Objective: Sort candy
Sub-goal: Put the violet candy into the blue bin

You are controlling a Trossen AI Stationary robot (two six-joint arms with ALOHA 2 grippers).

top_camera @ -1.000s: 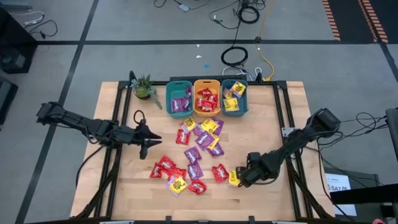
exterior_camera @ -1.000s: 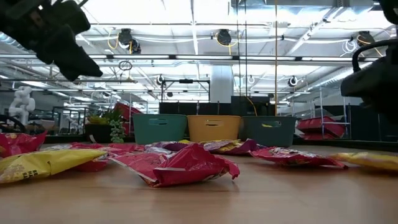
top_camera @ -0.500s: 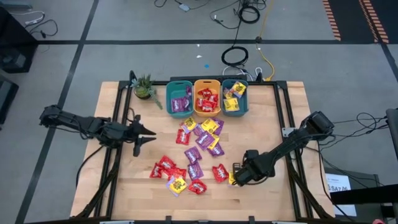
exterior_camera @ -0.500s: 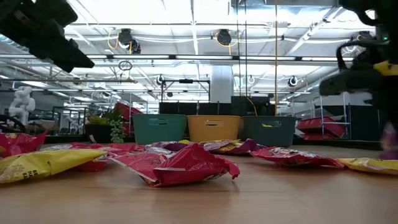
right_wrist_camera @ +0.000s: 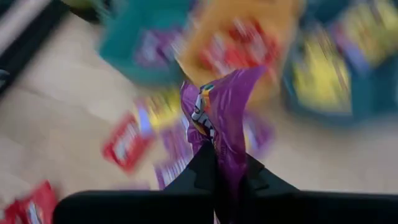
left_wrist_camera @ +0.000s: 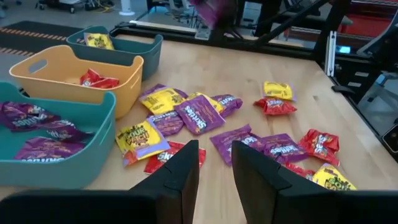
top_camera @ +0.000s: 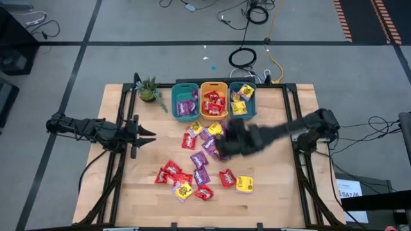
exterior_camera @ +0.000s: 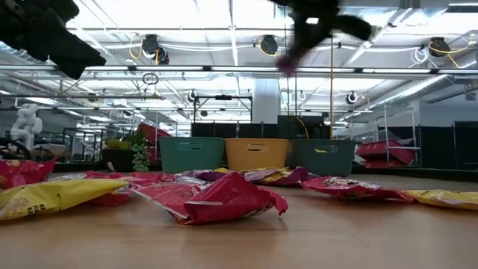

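Three bins (top_camera: 213,100) are seen from above at the tabletop's (top_camera: 276,192) far edge, loose candy (top_camera: 199,160) scattered before them. The right gripper (top_camera: 225,144) is raised over the scatter. Its wrist view shows it clamped on a purple packet (right_wrist_camera: 224,118). The left gripper (left_wrist_camera: 214,165), fingers slightly apart, is held empty near the left edge.
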